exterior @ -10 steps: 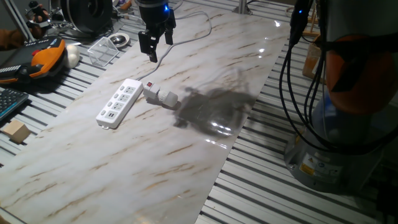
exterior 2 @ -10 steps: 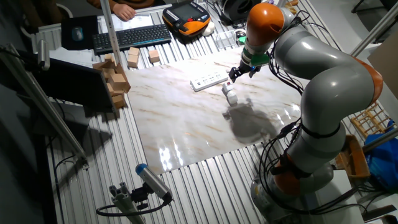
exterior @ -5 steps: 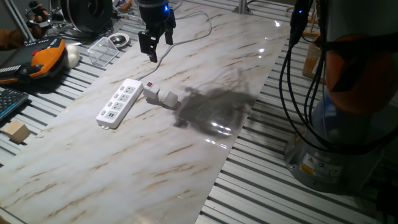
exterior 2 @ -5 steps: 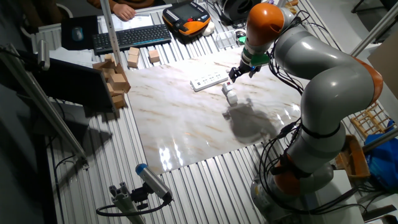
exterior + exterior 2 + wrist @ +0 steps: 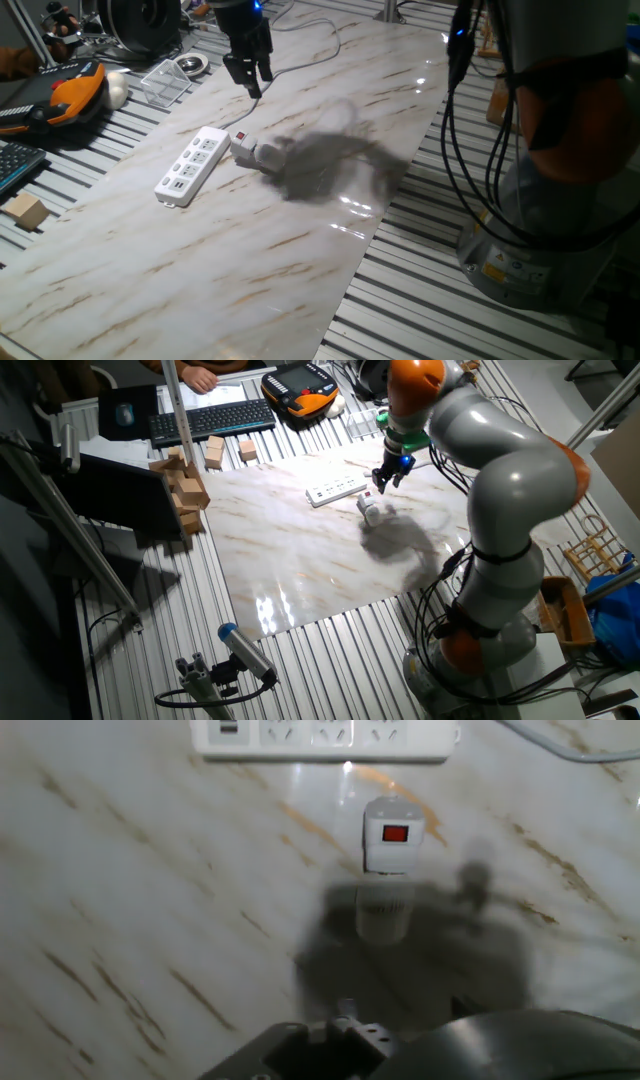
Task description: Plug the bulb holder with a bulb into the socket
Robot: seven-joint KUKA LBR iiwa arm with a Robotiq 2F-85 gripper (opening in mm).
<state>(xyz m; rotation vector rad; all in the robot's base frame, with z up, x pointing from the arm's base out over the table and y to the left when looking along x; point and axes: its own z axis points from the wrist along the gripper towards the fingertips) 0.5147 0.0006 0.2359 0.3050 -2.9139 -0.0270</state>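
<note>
The socket [image 5: 192, 165] is a long white power strip lying flat on the marble board, also seen as the socket [image 5: 335, 488] and along the top edge as the socket [image 5: 325, 738]. Just beside its end lies the bulb holder [image 5: 257, 153], a stubby white piece on its side with a red square on its body [image 5: 392, 838]. The pale bulb [image 5: 384, 914] points away from the strip. My gripper [image 5: 250, 75] hangs above the board, beyond the holder and clear of it. It looks open, with nothing between the fingers. The hand view shows the fingertips at the bottom.
The strip's white cable [image 5: 300, 40] runs to the far edge. A clear plastic box [image 5: 165, 80], an orange pendant [image 5: 70, 95] and a wooden block [image 5: 25, 212] sit on the slatted table. A keyboard [image 5: 210, 420] and stacked wooden blocks [image 5: 185, 485] are on the far side.
The arm has swung and the gripper has turned slightly while staying over about the same spot. Its shadow has slid left onto the bulb holder. Holder and strip have not moved.
</note>
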